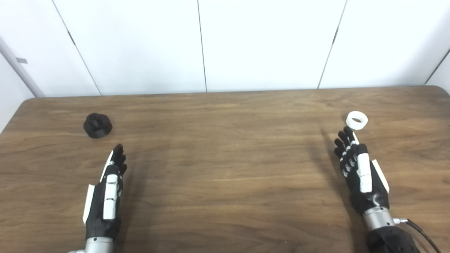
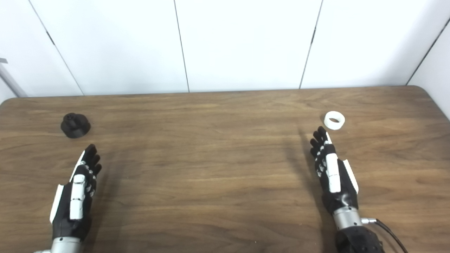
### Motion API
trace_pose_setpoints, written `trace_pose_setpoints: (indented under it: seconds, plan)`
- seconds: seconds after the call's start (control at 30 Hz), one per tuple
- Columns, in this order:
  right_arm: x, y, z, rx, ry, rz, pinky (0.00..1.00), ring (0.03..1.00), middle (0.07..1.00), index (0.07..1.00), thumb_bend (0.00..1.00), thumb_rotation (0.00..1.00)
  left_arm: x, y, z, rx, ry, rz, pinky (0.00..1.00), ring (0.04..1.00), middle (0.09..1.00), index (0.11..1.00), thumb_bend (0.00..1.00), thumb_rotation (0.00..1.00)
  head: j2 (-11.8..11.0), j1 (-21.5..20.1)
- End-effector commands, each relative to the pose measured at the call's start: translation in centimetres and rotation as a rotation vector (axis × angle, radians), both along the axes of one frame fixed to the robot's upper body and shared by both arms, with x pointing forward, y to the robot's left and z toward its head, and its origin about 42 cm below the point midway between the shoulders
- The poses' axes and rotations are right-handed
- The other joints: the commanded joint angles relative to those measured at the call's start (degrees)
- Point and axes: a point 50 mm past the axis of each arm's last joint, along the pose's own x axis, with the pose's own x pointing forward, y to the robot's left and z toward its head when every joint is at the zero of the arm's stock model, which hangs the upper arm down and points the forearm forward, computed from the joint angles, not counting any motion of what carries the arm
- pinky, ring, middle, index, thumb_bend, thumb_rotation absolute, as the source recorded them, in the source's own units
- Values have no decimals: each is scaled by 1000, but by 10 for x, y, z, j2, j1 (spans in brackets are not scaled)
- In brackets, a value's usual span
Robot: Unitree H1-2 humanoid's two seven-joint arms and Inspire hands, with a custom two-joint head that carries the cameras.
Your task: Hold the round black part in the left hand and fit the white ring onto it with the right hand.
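The round black part sits on the wooden table at the far left. My left hand is stretched out flat and open a short way in front of it, holding nothing. The white ring lies flat on the table at the far right. My right hand is open with its fingers extended, and its fingertips end just short of the ring, to the ring's near left side. Neither hand touches its object.
The brown wooden table spans the whole view, with its far edge against a white panelled wall. A black cable trails from the right wrist.
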Motion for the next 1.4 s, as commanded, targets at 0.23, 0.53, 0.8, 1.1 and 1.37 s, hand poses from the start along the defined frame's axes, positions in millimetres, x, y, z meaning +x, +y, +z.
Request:
trace_pose_setpoints:
  seconds: [0.23,0.53,0.8,1.1,1.37]
  plan:
    - [-19,-5,-25,31,76,2,1000,985,994,1000,586,1000,-11,-6,-10,6,40,10,1000,1000,1000,969,344,919,-12,33]
    - [-19,-14,-30,10,69,13,1000,987,996,1000,612,1000,-10,-13,-18,14,23,6,1000,1000,998,965,363,890,-34,79]
    - [-18,-26,-40,16,79,18,1000,981,992,1000,581,1000,-11,-23,-26,23,42,-1,1000,1000,999,963,412,859,-71,144]
    - [-16,-34,-45,26,91,40,1000,1000,1000,1000,549,1000,-10,-35,-33,33,60,11,1000,1000,984,949,436,854,-103,190]
    - [-15,-39,-49,-52,98,27,1000,995,998,1000,593,1000,-6,-40,-40,50,56,8,1000,1000,977,939,447,830,-110,206]
